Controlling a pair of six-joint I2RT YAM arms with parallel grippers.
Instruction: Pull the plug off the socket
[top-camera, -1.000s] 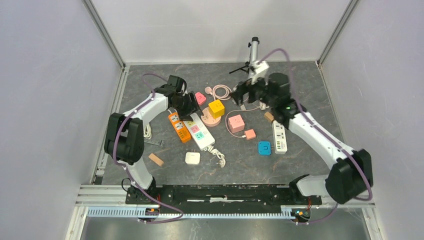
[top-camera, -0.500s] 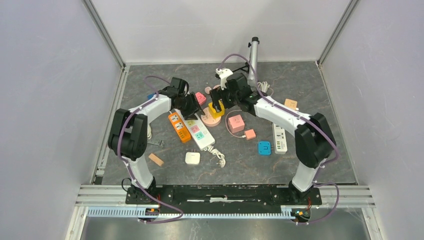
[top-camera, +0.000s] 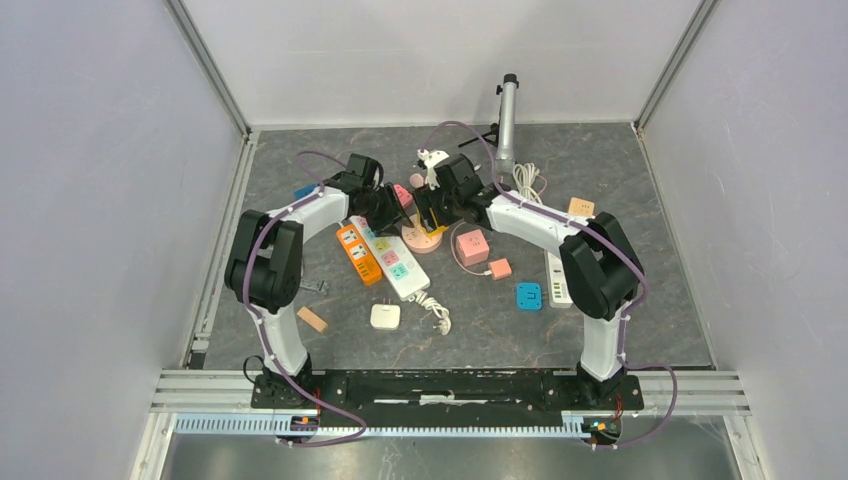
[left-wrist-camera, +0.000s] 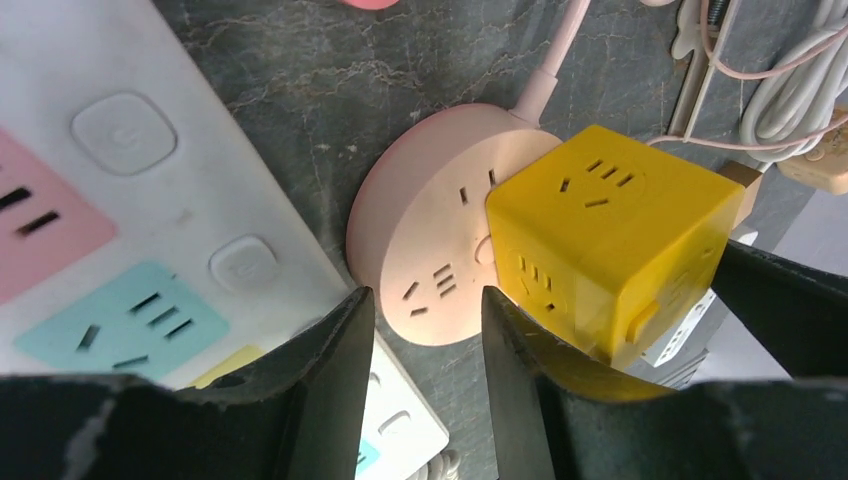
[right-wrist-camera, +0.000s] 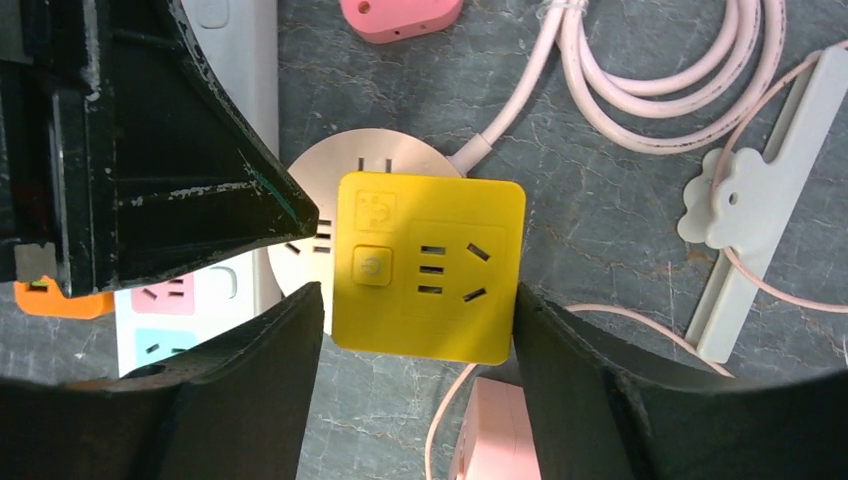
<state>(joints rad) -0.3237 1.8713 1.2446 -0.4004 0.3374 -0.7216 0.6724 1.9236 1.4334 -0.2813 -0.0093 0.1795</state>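
Since the grey surface (top-camera: 660, 170) carries the pink round socket (left-wrist-camera: 420, 230) mid-back with the yellow cube plug (left-wrist-camera: 600, 230) seated off-centre on it, the step in hand reads as brace-and-grasp, with the pull not yet made. Left gripper (left-wrist-camera: 425, 310) hovers at the socket's rim, its fingers narrowly parted and nothing between them; contact with the disc can't be told. Right gripper (right-wrist-camera: 415, 295) straddles the cube, fingers spread to its width and closing in on both flanks; not yet clamped. Next move likely needs a firm squeeze on the cube, the socket pinned down, then a straight lift along the prongs with no rocking. Materials: the surface is matte with stone-like veining. The white power strip (left-wrist-camera: 150, 200) is glossy hard plastic with pastel panels. The socket is a smooth low disc with a rounded edge. The cube is slick plastic with soft corners, so slip risk is likely. Its button (right-wrist-camera: 371, 267) is small, square and raised.
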